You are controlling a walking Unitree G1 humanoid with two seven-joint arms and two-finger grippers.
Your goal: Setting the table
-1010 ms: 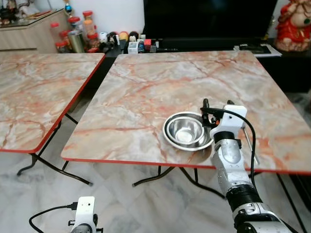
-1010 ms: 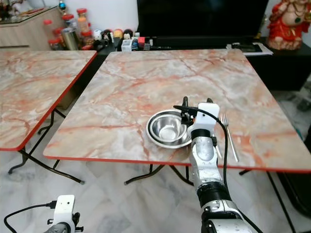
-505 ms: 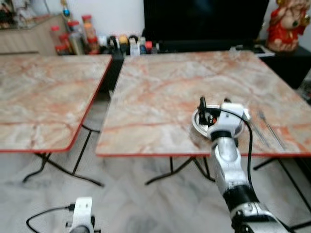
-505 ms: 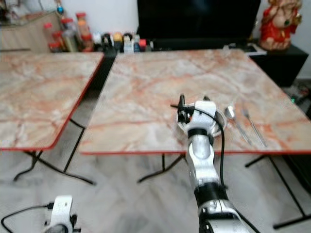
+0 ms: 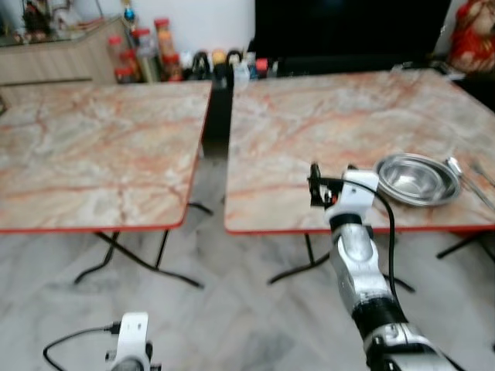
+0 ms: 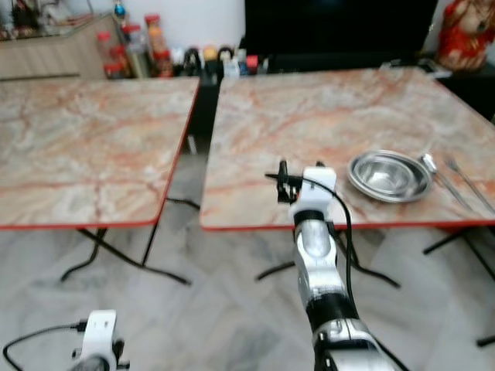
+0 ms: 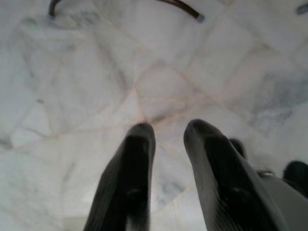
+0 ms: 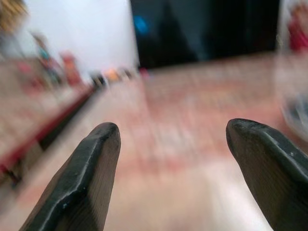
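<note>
A steel bowl sits in a steel plate near the front right of the right marble table. Just right of the bowl lie a spoon and a fork. My right gripper is raised over the table's front edge, left of the bowl and apart from it. In the right wrist view its fingers stand wide open with nothing between them. My left gripper hangs low over the marble floor, its fingers a little apart and empty.
A second marble table stands to the left, with a narrow gap between the two. Jars and bottles line a low cabinet at the back, beside a dark screen. Folding table legs stand on the floor.
The whole view has swung left and drawn back. My right gripper, at the bowl's rim a second ago, is now apart from it to its left. The bowl stays on the table.
</note>
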